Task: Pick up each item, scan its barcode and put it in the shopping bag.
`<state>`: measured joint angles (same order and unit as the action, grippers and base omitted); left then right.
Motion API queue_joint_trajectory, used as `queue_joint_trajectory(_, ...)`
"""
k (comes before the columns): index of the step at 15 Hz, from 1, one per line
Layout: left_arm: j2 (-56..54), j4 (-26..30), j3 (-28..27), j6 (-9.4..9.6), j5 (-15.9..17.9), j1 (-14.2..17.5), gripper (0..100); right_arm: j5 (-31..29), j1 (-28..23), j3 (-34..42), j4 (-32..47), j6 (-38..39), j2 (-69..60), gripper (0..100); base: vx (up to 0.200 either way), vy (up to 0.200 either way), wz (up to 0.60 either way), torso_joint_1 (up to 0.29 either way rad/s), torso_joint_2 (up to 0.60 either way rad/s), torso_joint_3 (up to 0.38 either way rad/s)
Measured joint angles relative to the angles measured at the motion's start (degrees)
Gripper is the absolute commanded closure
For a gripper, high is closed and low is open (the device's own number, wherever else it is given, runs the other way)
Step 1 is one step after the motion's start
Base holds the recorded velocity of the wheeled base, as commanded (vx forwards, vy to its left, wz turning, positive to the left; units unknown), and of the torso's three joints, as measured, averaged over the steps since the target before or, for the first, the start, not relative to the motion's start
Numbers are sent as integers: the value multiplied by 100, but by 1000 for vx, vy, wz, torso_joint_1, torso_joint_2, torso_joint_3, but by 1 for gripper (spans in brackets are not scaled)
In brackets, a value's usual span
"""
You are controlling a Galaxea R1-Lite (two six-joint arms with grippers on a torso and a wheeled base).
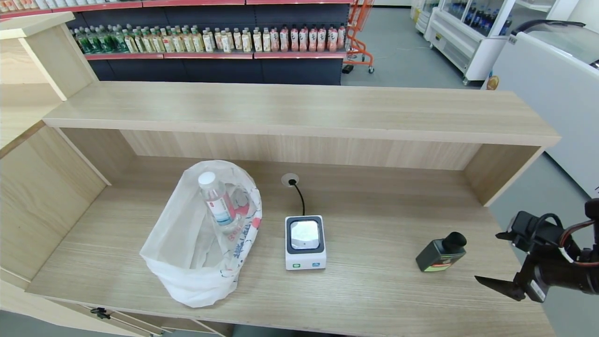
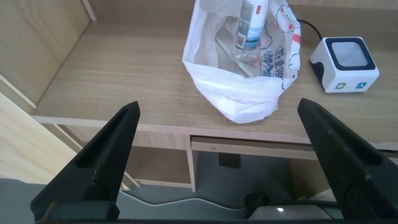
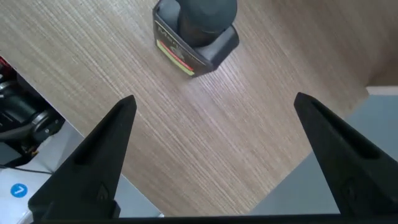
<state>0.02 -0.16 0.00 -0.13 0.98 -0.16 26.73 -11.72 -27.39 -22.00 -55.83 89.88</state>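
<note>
Bottle [image 1: 218, 206] in bag [image 1: 187, 277]; dark flask [image 1: 440, 256] upright

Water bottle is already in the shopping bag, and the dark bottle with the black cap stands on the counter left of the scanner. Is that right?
Not quite. The dark bottle stands right of the scanner, near the open right gripper, as the head view shows. The water bottle is indeed in the shopping bag.

Just beyond the fingers [image 3: 93, 162] of the right gripper [image 3: 214, 98], the dark bottle [image 3: 186, 50] loses its cap top to the frame edge. Ahead of the left gripper [image 2: 219, 104], the water bottle [image 2: 249, 25] is cropped at the neck, its base veiled inside the shopping bag [image 2: 236, 99].
</note>
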Motion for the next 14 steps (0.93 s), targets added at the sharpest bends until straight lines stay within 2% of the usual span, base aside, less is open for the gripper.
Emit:
queue_joint_trajectory(4, 0, 0, 0, -2, 0, -2, 0, 217, 139, -157, -577, -128, 662, 0, 0, 0, 0, 0, 0, 0)
queue_joint_trajectory(13, 0, 0, 0, -2, 0, -2, 0, 532, 613, -722, -629, -101, 1462, 0, 0, 0, 0, 0, 0, 0)
queue_joint_trajectory(14, 0, 0, 0, -2, 0, -2, 0, 532, 655, -736, -629, -101, 1508, 100, 0, 0, 0, 0, 0, 0)
